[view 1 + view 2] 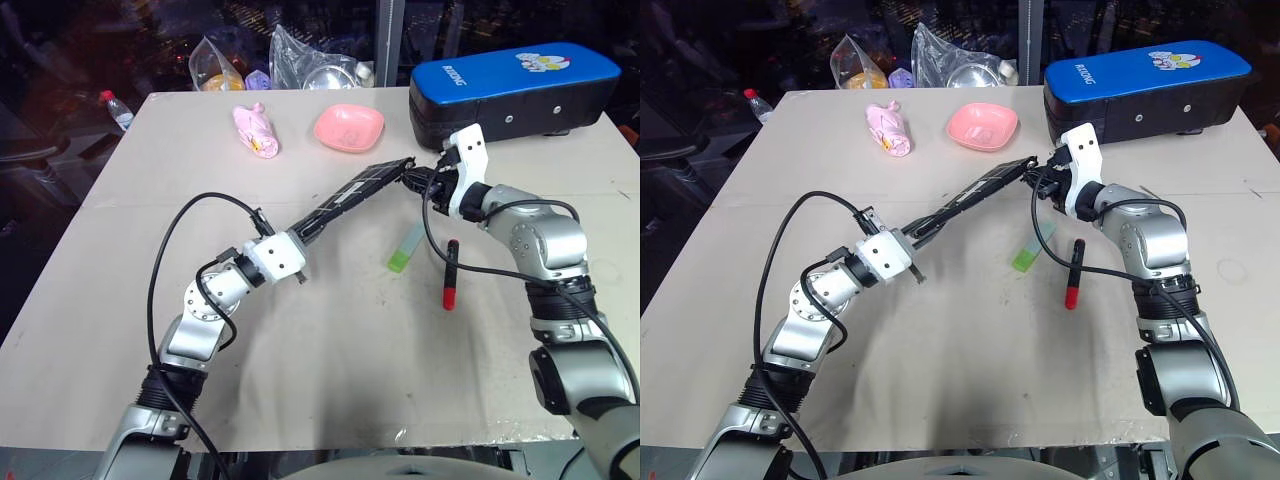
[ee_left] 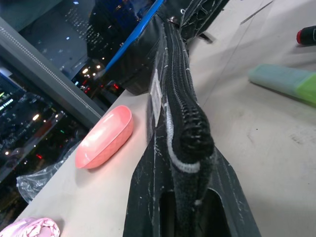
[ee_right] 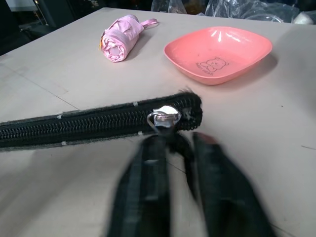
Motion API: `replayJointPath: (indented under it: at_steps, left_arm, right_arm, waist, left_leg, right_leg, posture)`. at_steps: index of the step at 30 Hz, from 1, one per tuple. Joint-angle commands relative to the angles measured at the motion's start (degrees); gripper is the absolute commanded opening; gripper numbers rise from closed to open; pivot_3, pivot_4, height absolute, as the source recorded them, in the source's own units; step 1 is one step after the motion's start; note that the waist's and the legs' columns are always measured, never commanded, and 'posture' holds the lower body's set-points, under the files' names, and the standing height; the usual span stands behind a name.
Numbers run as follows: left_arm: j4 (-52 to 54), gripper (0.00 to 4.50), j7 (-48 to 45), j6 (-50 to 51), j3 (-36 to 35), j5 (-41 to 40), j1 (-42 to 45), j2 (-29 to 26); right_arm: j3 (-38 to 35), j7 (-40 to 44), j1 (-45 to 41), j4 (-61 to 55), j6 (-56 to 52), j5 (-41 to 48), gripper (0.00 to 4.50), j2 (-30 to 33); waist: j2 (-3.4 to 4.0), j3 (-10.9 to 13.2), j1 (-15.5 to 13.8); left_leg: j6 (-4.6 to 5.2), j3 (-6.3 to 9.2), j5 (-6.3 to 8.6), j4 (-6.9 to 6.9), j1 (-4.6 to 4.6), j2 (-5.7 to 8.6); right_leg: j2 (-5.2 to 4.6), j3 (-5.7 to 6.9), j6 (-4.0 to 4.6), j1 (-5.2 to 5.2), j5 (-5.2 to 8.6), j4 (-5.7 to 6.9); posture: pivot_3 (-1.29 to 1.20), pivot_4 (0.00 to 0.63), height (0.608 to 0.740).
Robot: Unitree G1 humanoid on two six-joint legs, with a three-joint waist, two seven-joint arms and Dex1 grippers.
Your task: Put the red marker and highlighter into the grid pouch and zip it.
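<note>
The left gripper (image 1: pixel 296 243) is clamped on the near end of the flat black fabric grid pouch with white lines (image 1: pixel 355 192), holding it edge-up off the beige table (image 1: pixel 150 260) so that it slants away toward the far right. The zipper runs along the upper edge and looks fully closed in the left wrist view, its silver slider (image 3: pixel 163 118) sitting at the far end. There the right gripper (image 1: pixel 428 181) has its two black fingers drawn together at the dark pull, though the blur makes it hard to say whether the pull is truly pinched. To the right of the pouch, the short chunky light-green highlighter (image 1: pixel 407 247) and the slim red marker with a black upper section (image 1: pixel 450 273) lie flat on the table, side by side and outside the pouch. The main risk, as I judge it, is a slip: if the fingers closed beside the small pull, the hand will travel and the zipper will stay shut. A hard tug could also drag the fabric out of the left grip, or twist the pouch and jam the slider. A swinging pouch might knock the pens away.
</note>
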State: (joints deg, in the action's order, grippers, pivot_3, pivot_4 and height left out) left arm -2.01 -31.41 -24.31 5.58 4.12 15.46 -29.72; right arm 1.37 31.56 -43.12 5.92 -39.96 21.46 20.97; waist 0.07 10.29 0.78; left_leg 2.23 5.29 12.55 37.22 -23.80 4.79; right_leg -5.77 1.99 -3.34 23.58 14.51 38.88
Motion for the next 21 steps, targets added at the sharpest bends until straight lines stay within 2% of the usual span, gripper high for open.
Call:
replayJointPath:
  at_steps: [1, 4, 11, 21]
  left_arm:
    - [0.36, 0.00, 0.04, -1.72, -0.10, 0.07, -0.13, -0.05]
    - [-0.01, 0.00, 0.05, -2.09, 0.10, 0.60, -0.13, -0.09]
    - [-1.40, 0.00, 0.95, -2.62, 1.02, 2.56, 0.87, 0.25]
    - [-1.97, 0.00, -0.05, -4.39, 2.58, 3.37, 0.60, 0.21]
  right_arm:
    - [-0.42, 1.03, -0.89, -1.28, 1.84, -0.64, 0.01, 0.65]
    - [-0.36, 1.92, -0.60, -1.91, 2.04, -1.29, 0.01, 1.14]
    - [4.89, 10.17, 1.28, -8.04, -0.56, -1.97, 0.01, 7.80]
    - [12.57, 17.30, 1.07, -9.59, 4.72, -8.11, 0.01, 13.19]
  waist:
    - [0.00, 0.00, 0.00]
    - [0.00, 0.00, -0.01]
    - [0.00, 0.00, -0.06]
    - [-0.03, 0.00, -0.05]
  left_leg:
    - [0.00, 0.00, 0.00, 0.00, 0.00, 0.00]
    - [0.00, -0.01, 0.00, 0.00, 0.00, 0.00]
    - [0.18, -0.04, 0.11, 0.00, -0.01, 0.00]
    - [0.19, -0.07, 0.12, 0.00, 0.00, -0.03]
  right_leg:
    - [0.00, -0.01, 0.00, 0.00, 0.00, 0.00]
    - [0.00, -0.02, 0.00, 0.00, 0.00, 0.00]
    - [-0.01, -0.03, 0.00, 0.01, 0.00, -0.02]
    - [-0.01, -0.06, -0.01, 0.02, 0.00, -0.03]
  posture:
    - [0.00, 0.150, 0.734]
    - [0.00, 0.150, 0.734]
    - [0.00, 0.150, 0.734]
    - [0.00, 0.150, 0.734]
